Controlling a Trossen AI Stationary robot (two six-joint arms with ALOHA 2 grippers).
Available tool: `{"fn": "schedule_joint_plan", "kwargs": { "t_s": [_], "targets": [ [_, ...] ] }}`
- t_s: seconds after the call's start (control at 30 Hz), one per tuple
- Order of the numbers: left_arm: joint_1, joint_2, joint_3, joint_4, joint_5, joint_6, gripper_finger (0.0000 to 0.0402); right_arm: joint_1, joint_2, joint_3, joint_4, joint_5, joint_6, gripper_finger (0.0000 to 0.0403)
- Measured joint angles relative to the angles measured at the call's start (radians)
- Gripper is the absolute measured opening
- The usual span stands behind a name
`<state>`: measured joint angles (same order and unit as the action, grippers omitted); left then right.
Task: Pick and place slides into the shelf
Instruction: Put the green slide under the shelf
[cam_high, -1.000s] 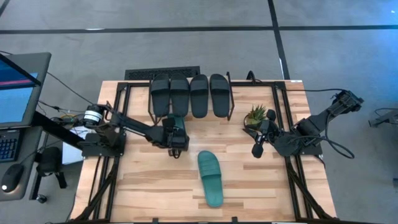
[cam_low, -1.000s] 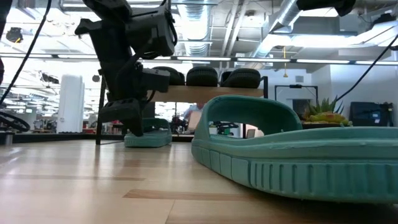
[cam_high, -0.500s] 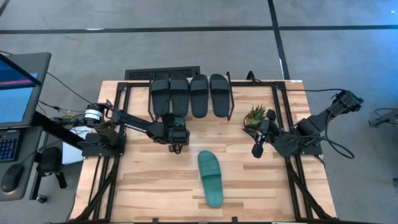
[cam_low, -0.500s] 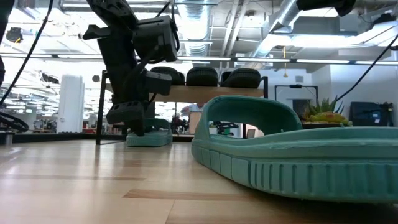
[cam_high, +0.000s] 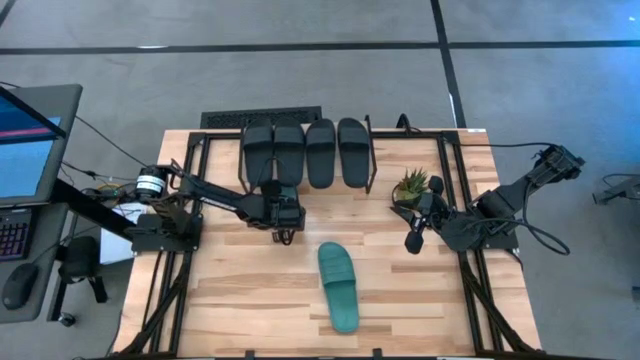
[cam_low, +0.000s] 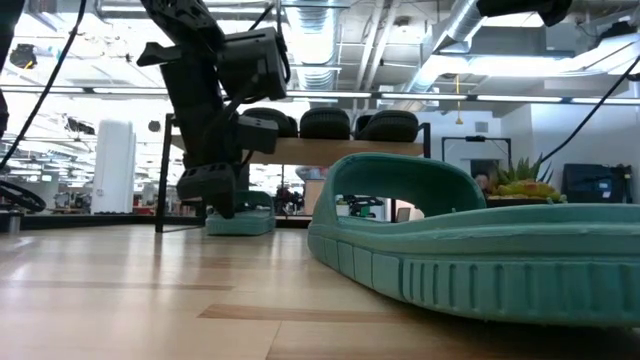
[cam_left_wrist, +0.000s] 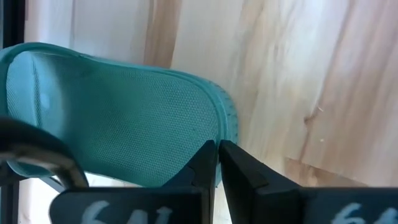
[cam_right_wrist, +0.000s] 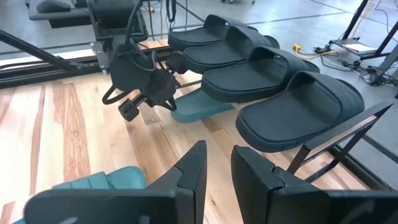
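High view: the shelf (cam_high: 372, 160) carries four black slides (cam_high: 321, 150). The left gripper (cam_high: 284, 232) has its jaws pressed together against a teal slide's (cam_left_wrist: 124, 124) heel edge; the right gripper's (cam_high: 412, 243) jaws stand slightly apart, holding nothing.

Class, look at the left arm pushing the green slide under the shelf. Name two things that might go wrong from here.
1. The left gripper, jaws shut, only pushes against the heel edge of the green slide; that thin contact may slip.
2. The arm works close beneath the shelf, which carries four black slides; a bump might knock them off.

The right gripper waits beside the plant.
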<state>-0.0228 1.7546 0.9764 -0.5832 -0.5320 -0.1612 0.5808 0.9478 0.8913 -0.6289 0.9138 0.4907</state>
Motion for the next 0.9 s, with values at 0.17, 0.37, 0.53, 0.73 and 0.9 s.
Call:
{"fn": "schedule_joint_plan", "kwargs": {
  "t_s": [0.17,0.37,0.53,0.73,0.9],
  "targets": [
    [0.001,0.0,0.0,0.002,-0.004,0.002,0.0014,0.0,0.0,0.0,0.0,0.0,0.0,0.0064],
    [-0.01,0.0,0.0,-0.001,0.015,0.01,0.0014,0.0,0.0,0.0,0.0,0.0,0.0,0.0064],
    [-0.037,-0.001,0.001,-0.005,0.014,0.01,0.0014,0.0,0.0,0.0,0.0,0.0,0.0,0.0064],
    [-0.073,-0.002,0.029,-0.042,0.022,0.009,0.0014,0.0,0.0,0.0,-0.007,0.0,0.0,0.0064],
    [-0.111,-0.003,0.048,-0.067,0.008,-0.002,0.0014,0.0,0.0,0.0,-0.008,0.0,0.0,0.0064]
  ]
}}
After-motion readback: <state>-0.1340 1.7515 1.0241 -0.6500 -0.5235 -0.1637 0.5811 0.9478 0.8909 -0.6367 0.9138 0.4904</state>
